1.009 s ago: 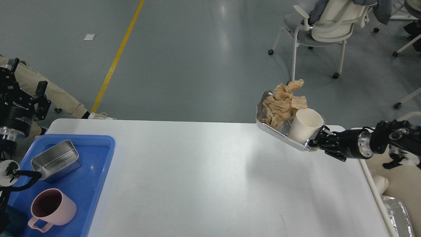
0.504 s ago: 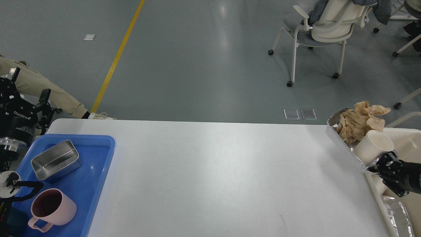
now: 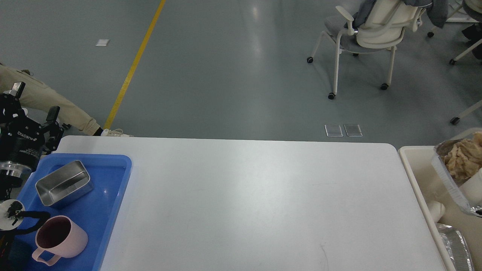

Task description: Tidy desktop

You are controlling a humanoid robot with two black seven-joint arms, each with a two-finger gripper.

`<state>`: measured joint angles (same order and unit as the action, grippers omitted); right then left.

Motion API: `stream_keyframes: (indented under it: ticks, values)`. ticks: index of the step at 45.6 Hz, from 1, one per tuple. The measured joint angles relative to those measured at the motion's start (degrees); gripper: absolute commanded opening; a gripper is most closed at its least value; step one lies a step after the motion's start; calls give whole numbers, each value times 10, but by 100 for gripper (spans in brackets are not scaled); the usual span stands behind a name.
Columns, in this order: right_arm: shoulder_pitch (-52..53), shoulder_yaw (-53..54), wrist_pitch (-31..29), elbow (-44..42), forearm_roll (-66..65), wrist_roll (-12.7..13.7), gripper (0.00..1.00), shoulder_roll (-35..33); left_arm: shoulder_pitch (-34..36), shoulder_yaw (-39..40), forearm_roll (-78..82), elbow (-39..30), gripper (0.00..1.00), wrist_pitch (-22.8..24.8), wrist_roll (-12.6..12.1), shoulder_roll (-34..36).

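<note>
White rounded bench (image 3: pixel 241 203) fills frame centre, bare except blue plastic tray (image 3: pixel 109 210) lower left. Foil tray of crumpled brown paper (image 3: pixel 457 177) hangs over cream bin (image 3: pixel 414 169), right edge. Right tool out of frame; left tool (image 3: pixel 32 113), upper left, wide and empty. Advice: release low, inside bin walls.

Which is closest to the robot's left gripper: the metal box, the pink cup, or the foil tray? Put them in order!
From the left gripper:
1. Metal box, just below it on the blue tray.
2. Pink cup, lower on that tray.
3. Foil tray, far right.
</note>
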<state>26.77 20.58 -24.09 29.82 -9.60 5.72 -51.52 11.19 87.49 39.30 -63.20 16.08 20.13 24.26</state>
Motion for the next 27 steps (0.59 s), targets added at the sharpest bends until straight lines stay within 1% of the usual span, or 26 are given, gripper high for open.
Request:
stream_keyframes:
  ticks: [8, 11, 15, 19, 25, 26, 27]
  values:
    - [-13, 0, 5, -14, 6, 0, 1, 3, -4, 0, 0, 0, 97, 2, 0, 0]
    - [-15, -1, 6, -27, 8, 0, 14, 6, -4, 0, 0, 0, 97, 3, 0, 0]
    - [-17, -1, 6, -50, 9, 0, 26, 14, -5, -1, 0, 0, 97, 3, 0, -1]
    - [-20, -1, 6, -73, 9, 0, 48, 25, -5, -2, 0, 0, 97, 4, 0, -1]
    - [-21, 0, 6, -103, 9, -1, 94, 39, -6, -3, 1, 0, 97, 4, 0, -1]
    - [-21, 0, 6, -106, 9, -1, 99, 41, -6, -4, 1, 0, 97, 4, 0, -1]
    - [-21, 0, 6, -110, 9, -1, 100, 43, -6, -4, 1, 0, 97, 4, 0, -1]
